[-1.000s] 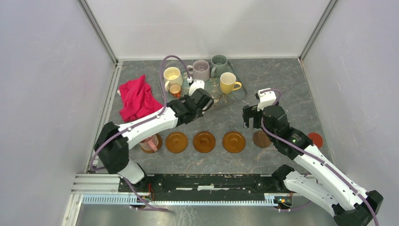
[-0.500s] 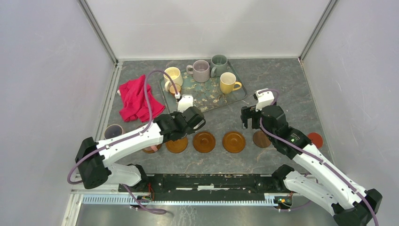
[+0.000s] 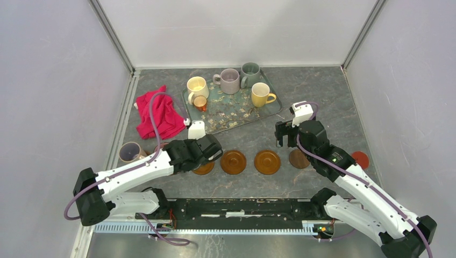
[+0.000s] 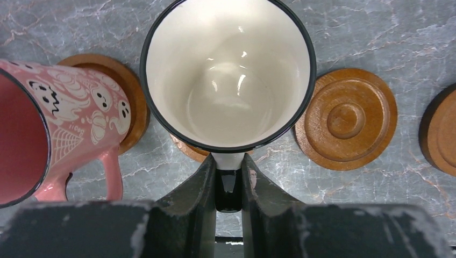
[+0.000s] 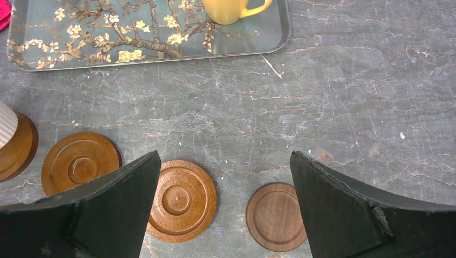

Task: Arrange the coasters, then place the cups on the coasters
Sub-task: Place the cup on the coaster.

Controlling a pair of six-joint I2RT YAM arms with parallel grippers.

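My worry is the white mug (image 4: 228, 75): my left pincer (image 4: 228, 161) is clamped only on its handle, so the cup could swing or tilt as I lower it and land with its base partly off the second coaster (image 4: 185, 149), whose edge peeks out beneath it. From the wrist view I cannot tell whether the base touches that coaster or hangs above it. The pink ghost-print mug (image 4: 48, 134) stands just beside it on the leftmost coaster (image 4: 126, 88), and any sideways drift would knock it. The white mug sits straight ahead of the pincer, mouth towards the camera, its handle pinched between the fingers. A bare coaster (image 4: 346, 118) lies just to its right. My right pincer (image 5: 224, 156) is spread wide with nothing in it, hovering over the counter (image 5: 349, 97) between the floral tray (image 5: 263, 35) and the row, with the dark brown coaster (image 5: 275, 216) below it. The yellow mug (image 5: 226, 11) waits on the tray.
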